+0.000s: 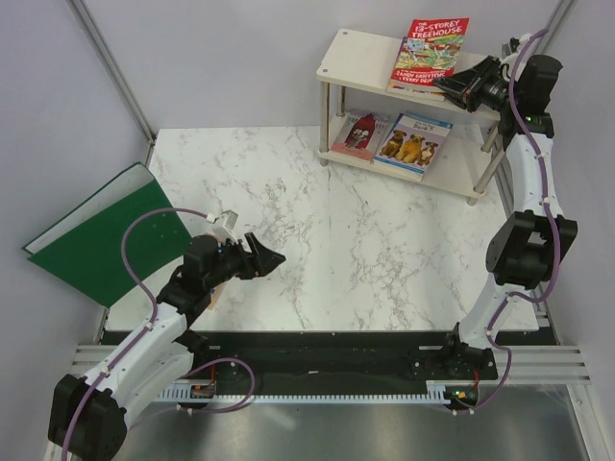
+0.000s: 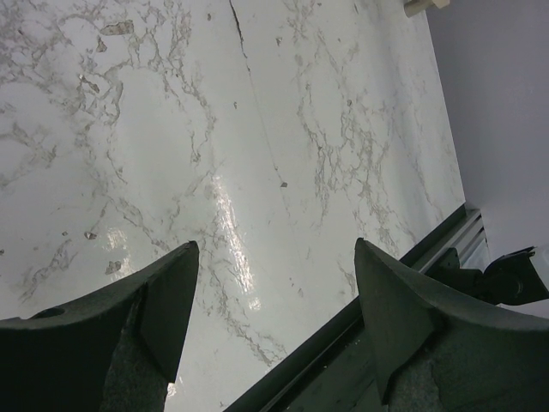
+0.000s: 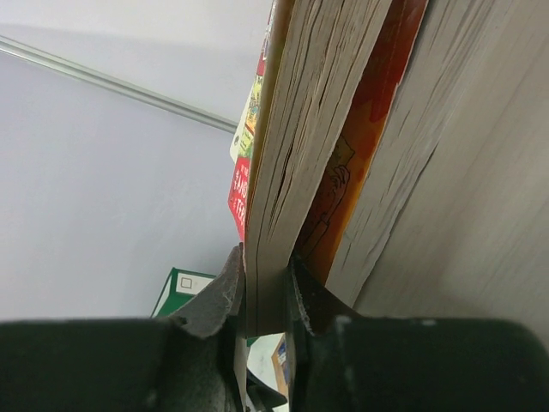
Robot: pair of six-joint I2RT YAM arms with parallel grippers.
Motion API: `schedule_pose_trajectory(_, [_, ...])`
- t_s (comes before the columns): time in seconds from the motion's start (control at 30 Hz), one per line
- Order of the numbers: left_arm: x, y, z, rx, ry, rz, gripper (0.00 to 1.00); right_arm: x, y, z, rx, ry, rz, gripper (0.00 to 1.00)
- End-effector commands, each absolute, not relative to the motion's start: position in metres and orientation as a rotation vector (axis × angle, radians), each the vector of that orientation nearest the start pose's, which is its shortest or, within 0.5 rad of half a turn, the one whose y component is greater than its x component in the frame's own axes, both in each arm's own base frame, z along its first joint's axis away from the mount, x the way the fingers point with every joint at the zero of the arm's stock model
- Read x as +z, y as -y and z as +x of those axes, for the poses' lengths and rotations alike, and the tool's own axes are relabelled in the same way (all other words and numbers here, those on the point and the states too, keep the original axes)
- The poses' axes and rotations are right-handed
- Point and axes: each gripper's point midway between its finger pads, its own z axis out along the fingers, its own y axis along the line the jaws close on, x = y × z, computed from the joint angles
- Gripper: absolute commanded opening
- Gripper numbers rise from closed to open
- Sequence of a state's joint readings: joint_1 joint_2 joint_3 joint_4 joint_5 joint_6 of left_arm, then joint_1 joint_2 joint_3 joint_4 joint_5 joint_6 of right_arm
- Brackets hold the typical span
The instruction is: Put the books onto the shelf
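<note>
Left pincer (image 2: 274, 257): nearest of all, low over the near left of the table; it stood wide open with only bare marble between its fingers (image 2: 163, 300).
Table (image 1: 317, 250): a white, marble-patterned top, glossy enough to throw glare in the left wrist view; a smooth cover would probably slide on it easily.
Green folder (image 1: 96, 240): lay at the table's left edge and partly hung over it; a careless sweep of the left arm could tip it off.
Rack (image 1: 327, 115): stood at the far right corner, well apart from the left pincer; its right-hand legs looked close to the table edge, so a shove from the right arm might shift it.
Lower board (image 1: 459, 168): held a red-figure book (image 1: 360, 134) and a dog book (image 1: 413, 144), flat and side by side.
Treehouse book (image 1: 430, 53): was held tilted over another book on the top board (image 1: 360, 48), around the board's middle, with a corner near the front edge.
Right pincer (image 1: 452, 88): was clamped on that book's right-hand edge; its wrist view showed dark fingers (image 3: 219, 300) squeezing the page block, the board just beside them.
Risk at letting go: if the jaws opened too little before pulling back, the book could be dragged off the board; a finger caught under the cover might flip it.
Risk of nudging: pressing further in could push the book past the front edge.
Room: plain pale walls behind, with a slanting metal strut (image 1: 110, 67) at the far left.
</note>
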State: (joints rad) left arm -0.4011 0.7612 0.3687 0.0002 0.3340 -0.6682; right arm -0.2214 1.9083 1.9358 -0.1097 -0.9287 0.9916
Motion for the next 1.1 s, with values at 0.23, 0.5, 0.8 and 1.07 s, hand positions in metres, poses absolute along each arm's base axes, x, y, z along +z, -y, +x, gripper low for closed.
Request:
schedule_pose_trajectory(0.23, [0.142,0.188,0.226,-1.038,-2.061,-0.054,0.79,0.416,-0.044,0.501,1.321,-1.74,0.239,0.69])
schedule_pose_trajectory(0.5, [0.143,0.188,0.224,-1.045,-2.056,-0.054,0.79,0.425,-0.035,0.494,1.295,-1.722,0.272,0.98])
schedule_pose_trajectory(0.8, [0.151,0.184,0.231,-0.996,-2.045,-0.058,0.79,0.409,-0.008,0.462,1.091,-1.8,0.345,0.98])
schedule_pose_trajectory(1.07, [0.115,0.107,0.248,-0.359,-2.356,-0.477,0.81,0.356,-0.055,0.382,0.668,-2.042,0.171,0.98])
